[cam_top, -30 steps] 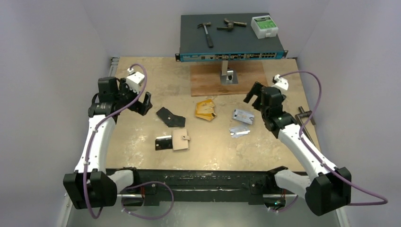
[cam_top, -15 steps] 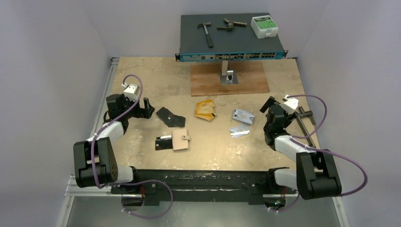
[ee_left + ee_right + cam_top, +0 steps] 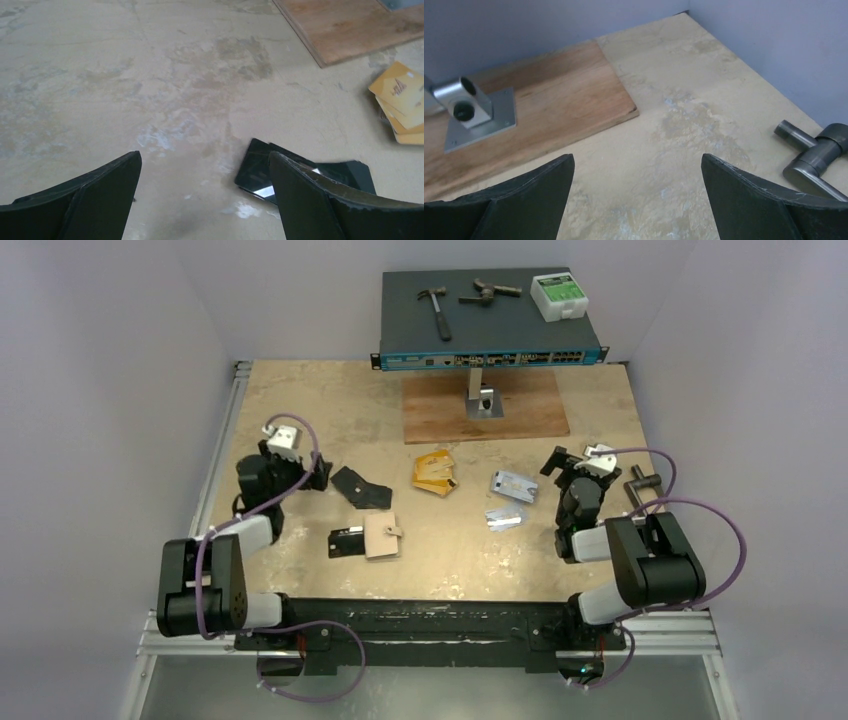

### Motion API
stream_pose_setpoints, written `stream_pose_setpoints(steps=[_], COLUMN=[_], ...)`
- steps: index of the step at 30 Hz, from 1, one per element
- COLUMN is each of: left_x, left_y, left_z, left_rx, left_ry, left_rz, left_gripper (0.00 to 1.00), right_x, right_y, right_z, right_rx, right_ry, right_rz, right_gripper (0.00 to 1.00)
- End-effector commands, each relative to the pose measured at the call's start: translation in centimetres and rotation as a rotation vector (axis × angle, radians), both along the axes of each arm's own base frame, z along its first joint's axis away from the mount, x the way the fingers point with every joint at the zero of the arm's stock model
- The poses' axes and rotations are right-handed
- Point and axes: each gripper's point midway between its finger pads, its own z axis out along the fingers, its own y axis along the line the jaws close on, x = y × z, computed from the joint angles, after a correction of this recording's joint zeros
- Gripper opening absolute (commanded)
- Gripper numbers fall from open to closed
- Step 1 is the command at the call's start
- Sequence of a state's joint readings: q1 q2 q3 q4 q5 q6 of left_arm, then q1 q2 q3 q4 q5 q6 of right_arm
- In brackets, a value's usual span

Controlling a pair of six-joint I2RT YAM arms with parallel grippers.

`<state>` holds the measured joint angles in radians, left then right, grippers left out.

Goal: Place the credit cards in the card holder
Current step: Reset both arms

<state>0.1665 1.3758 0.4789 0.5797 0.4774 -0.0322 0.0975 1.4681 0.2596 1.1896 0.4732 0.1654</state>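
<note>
Change: both arms are folding back toward their bases, bringing the left hand [image 3: 310, 473] and right hand [image 3: 556, 462] lower and nearer; nothing on the desk [image 3: 330, 410] is shifting.
Hands: both are standing spread wide, carrying nothing.
Meaning: no card is sitting in the holder; the work looks unstarted or paused.
Left side: the orange-gold credit cards [image 3: 434, 473] are lying fanned to the right of the left hand, beyond the black cards [image 3: 360, 487].
Right side: the silvery credit cards [image 3: 513, 486] are lying just left of the right hand, not touching it.
Near centre: the card holder [image 3: 381, 536] is lying folded between both arms, touching neither hand.
</note>
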Motion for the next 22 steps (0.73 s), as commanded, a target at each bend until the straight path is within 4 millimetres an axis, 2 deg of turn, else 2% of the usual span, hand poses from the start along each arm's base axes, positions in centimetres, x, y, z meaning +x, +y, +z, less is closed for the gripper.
stream_pose_setpoints(steps=[1,2,4,7,9,22], left_x=[-1.2,-1.2,-0.5,-0.8,-0.6,-0.7], left_y=[-1.2,-1.2,-0.7,-0.7,-0.9,-0.8], left_z=[1.7,1.7,1.1,1.1,1.6,1.4], left_rx=[0.154,0.151,0.157,0.127,0.117,0.119], left_ry=[-0.28,-0.298,-0.185,-0.195,-0.234,-0.217], left_rz=[0.075,0.08,0.09,0.054,0.052,0.055], left_gripper=[1.0,1.0,1.0,1.0,1.0,1.0], right_x=[0.4,1.0,1.7,1.5,1.3,1.2], right_y=[1.7,1.6,1.5,1.2,1.2,0.8], right_z=[2.3,2.8,1.8,2.4,1.9,2.3], right_rx=[-0.053,-0.068,-0.039,-0.061,-0.037,-0.064], right_ry=[-0.101,-0.12,-0.048,-0.081,-0.06,-0.08], right_rz=[0.098,0.094,0.076,0.067,0.066,0.045], right_gripper=[0.99,0.99,0.99,0.99,0.99,0.99])
